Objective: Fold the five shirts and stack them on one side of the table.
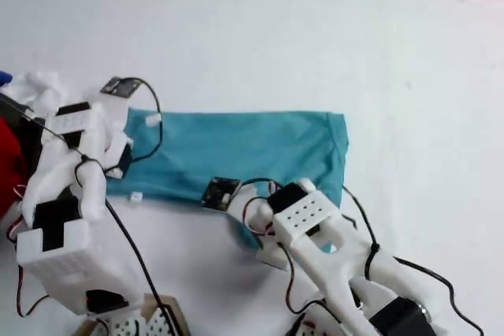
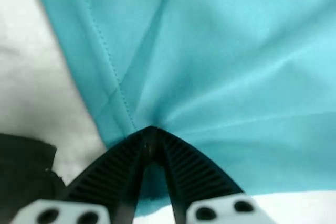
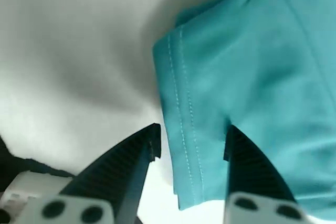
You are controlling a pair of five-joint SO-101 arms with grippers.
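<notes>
Right gripper (image 3: 191,140) spread open astride the shirt's hemmed edge | left gripper (image 2: 150,132) pinched closed on its fabric | one teal shirt (image 1: 236,151), folded strip mid-table (image 1: 236,45), near edge partly hidden by arms | red fabric (image 1: 6,159) cut off at edge

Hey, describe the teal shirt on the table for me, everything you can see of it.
The teal shirt looks like thin, smooth fabric with double-stitched hems. It lies flat as a long rectangular band on the white table. The left gripper is shut on a pinch of cloth at one end, with creases running toward its tips. The right gripper is open, its fingers either side of a hemmed corner at the near edge, not yet closed on it.
</notes>
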